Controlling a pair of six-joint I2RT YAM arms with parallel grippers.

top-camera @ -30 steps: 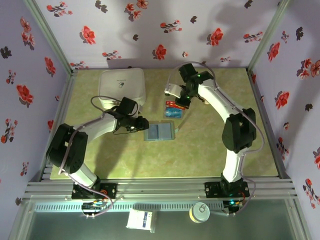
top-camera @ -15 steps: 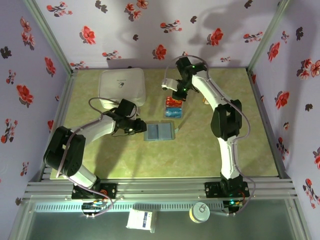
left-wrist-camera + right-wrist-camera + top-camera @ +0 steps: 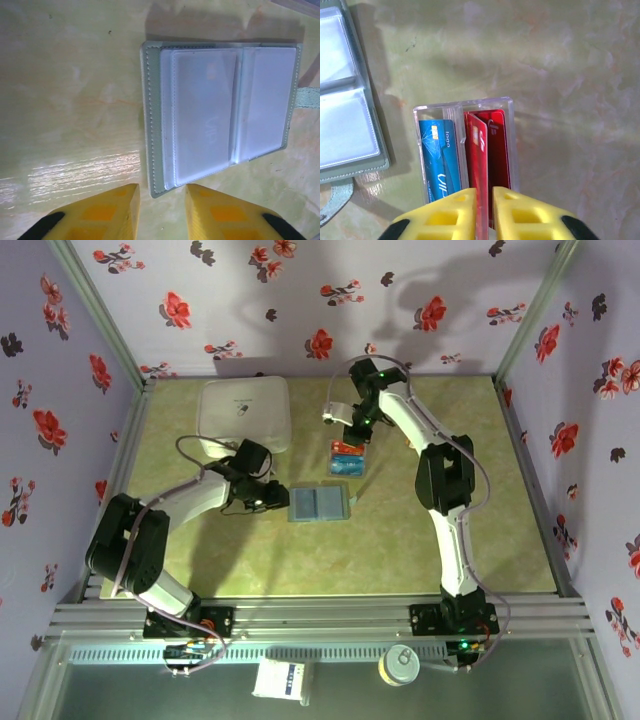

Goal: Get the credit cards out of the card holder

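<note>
Nearly done, I'd say: the flat grey-blue two-panel card holder (image 3: 220, 115) lies open on the green table (image 3: 420, 540), its clear sleeves apparently empty. At its edge the left claw (image 3: 160, 210) hovers, fingers apart, holding nothing. Nearby, the clear plastic tray (image 3: 485, 101) has the blue-teal plastic card (image 3: 439, 155) in one compartment. In the other, the right claw (image 3: 484, 215) is opening around the tilted red-orange plastic card (image 3: 477, 145), letting it go.

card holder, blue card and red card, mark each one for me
card holder (image 3: 205, 115), left wrist view, on a clear inner pocket
blue card (image 3: 439, 155), right wrist view, middle of its printed face
red card (image 3: 478, 150), right wrist view, on its brighter tilted face, just above the fingertips
</note>
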